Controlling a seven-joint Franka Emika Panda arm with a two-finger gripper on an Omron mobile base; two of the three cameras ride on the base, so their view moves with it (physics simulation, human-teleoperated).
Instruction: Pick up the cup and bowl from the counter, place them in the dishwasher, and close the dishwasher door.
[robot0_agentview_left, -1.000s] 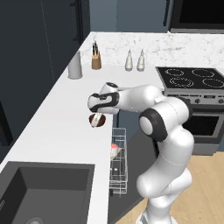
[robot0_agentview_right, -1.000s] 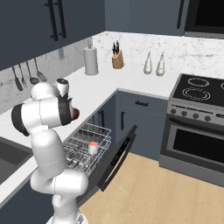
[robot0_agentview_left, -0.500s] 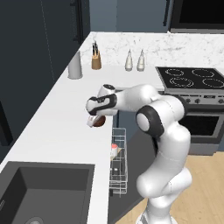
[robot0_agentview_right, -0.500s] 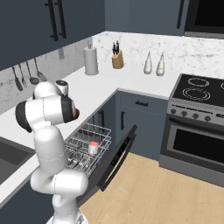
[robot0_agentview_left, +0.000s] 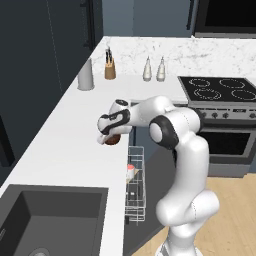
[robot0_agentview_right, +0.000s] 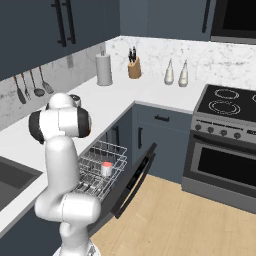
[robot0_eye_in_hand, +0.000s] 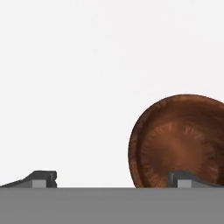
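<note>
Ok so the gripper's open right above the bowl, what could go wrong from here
The bowl sits off-centre in the hand view, with one fingertip over its rim, so closing the gripper might clip or tip it. It also lies near the counter edge above the open dishwasher, so a nudge could knock it off.

bowl (robot0_eye_in_hand: 179, 140) cut off, perhaps touching fingertip (robot0_eye_in_hand: 183, 178)

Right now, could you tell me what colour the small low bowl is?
Dark reddish-brown bowl, with streaky wood-like grain; the hand view shows it best.
</note>
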